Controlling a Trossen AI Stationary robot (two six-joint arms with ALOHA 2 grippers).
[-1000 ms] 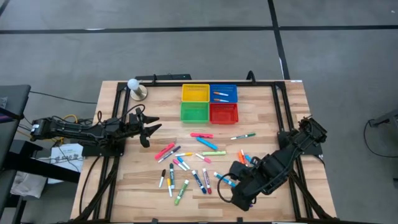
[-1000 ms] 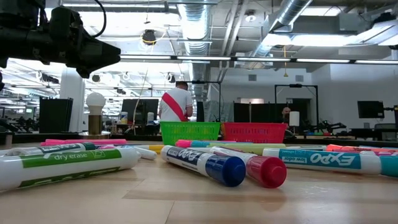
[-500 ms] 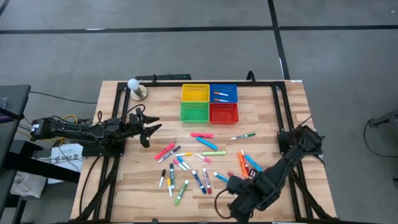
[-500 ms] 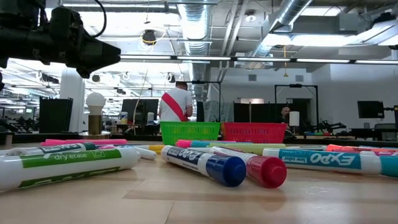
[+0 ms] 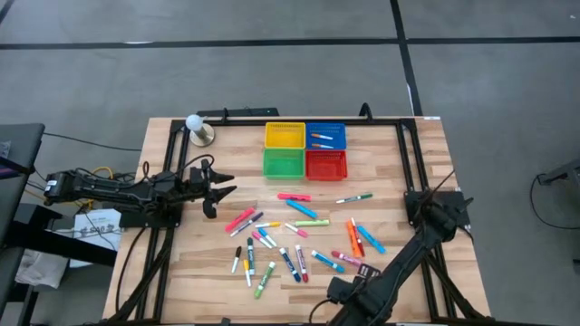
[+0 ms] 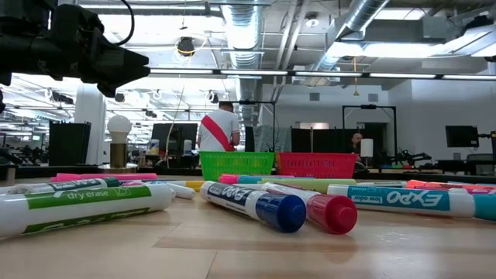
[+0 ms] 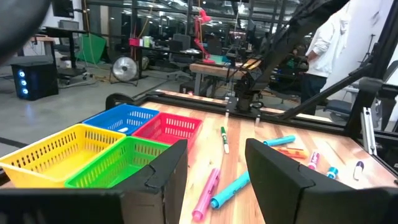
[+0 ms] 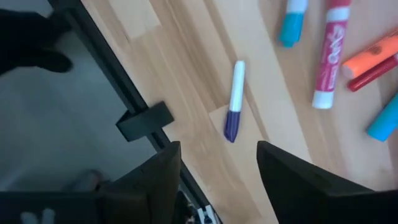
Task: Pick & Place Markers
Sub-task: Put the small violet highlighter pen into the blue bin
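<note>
Across the middle of the tabletop point(image 5: 426, 181) the markers point(image 5: 290, 237) lie scattered loose, none of them held, and two more rest in the blue basket point(image 5: 326, 136) near the far edge. Beside it stand the yellow basket point(image 5: 284, 135), the green basket point(image 5: 283, 163) and the red basket point(image 5: 326, 165). Only the wrist views show a purple-capped white marker point(image 8: 233, 102) lying alone close to the tabletop's near edge; the high view hides that spot behind the arm. The low view and the left wrist view each show a person point(image 6: 218, 128) standing in the room beyond.

The right end effector point(image 8: 217, 171) hangs over the near edge with its fingers spread and nothing between them. A second ago it sat farther in among the markers at the right; it has since pulled back to the near edge and opened. The left end effector point(image 5: 220, 188), spread and empty, has stayed by the left edge.
</note>
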